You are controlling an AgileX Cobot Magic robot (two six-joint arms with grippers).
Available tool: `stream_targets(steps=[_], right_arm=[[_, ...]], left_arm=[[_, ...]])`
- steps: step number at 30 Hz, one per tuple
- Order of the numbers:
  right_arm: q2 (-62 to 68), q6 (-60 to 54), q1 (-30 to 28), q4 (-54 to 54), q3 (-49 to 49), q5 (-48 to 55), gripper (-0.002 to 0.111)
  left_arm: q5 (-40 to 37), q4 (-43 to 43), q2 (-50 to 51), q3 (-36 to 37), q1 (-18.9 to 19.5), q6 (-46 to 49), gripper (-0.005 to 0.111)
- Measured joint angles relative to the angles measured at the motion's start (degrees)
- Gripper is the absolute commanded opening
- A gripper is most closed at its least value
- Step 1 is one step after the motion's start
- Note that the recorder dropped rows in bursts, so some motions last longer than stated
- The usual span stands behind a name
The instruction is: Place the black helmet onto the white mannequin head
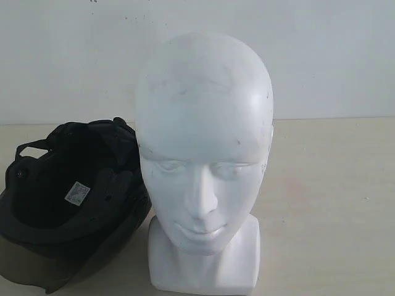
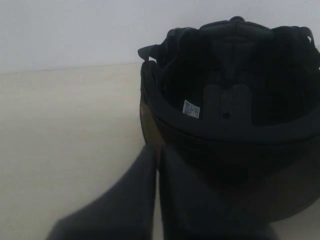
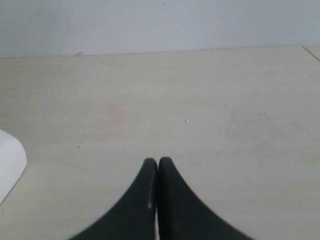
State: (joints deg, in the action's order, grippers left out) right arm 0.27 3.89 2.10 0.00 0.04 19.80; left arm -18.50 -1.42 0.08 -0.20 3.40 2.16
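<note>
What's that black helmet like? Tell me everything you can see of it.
The helmet is matte black and rounded, with a smoky tinted visor, dark padded lining, straps and a small white label inside. It lies on the table with its opening turned up, close beside the white head; whether they touch is unclear. The shut left gripper sits near the visor, holding nothing.

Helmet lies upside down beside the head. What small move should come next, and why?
Likely open the left end effector: it is shut right before the black helmet, which lies lining-up beside the bare white mannequin head, ungripped.
</note>
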Motion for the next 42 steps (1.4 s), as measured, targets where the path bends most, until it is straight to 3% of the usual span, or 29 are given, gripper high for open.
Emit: stream_targets(steps=[14, 16, 19, 21, 24, 27, 30, 38, 42], right_arm=[[0.0, 0.0, 0.0, 0.0, 0.0, 0.0, 0.0], [0.0, 0.0, 0.0, 0.0, 0.0, 0.0, 0.0], [0.0, 0.0, 0.0, 0.0, 0.0, 0.0, 0.0], [0.0, 0.0, 0.0, 0.0, 0.0, 0.0, 0.0], [0.0, 0.0, 0.0, 0.0, 0.0, 0.0, 0.0], [0.0, 0.0, 0.0, 0.0, 0.0, 0.0, 0.0], [0.0, 0.0, 0.0, 0.0, 0.0, 0.0, 0.0], [0.0, 0.0, 0.0, 0.0, 0.0, 0.0, 0.0], [0.0, 0.0, 0.0, 0.0, 0.0, 0.0, 0.0]], left_arm=[[0.5, -1.0, 0.0, 0.0, 0.0, 0.5, 0.004], [8.0, -0.3, 0.0, 0.2, 0.0, 0.5, 0.004], [29.0, 0.2, -0.1, -0.7, 0.0, -4.8, 0.004], [24.6, 1.4, -0.1, -5.0, 0.0, -10.1, 0.004], [5.0, 1.9, 2.0, -15.0, 0.0, -11.7, 0.004], [-2.2, 1.9, 4.8, -19.7, 0.0, -9.9, 0.004], [-2.7, 1.9, 5.7, -22.3, 0.0, -9.2, 0.004], [8.5, 3.4, 5.7, -22.9, 0.0, -9.0, 0.004], [8.6, 4.6, 5.7, -23.0, 0.0, -9.0, 0.004]])
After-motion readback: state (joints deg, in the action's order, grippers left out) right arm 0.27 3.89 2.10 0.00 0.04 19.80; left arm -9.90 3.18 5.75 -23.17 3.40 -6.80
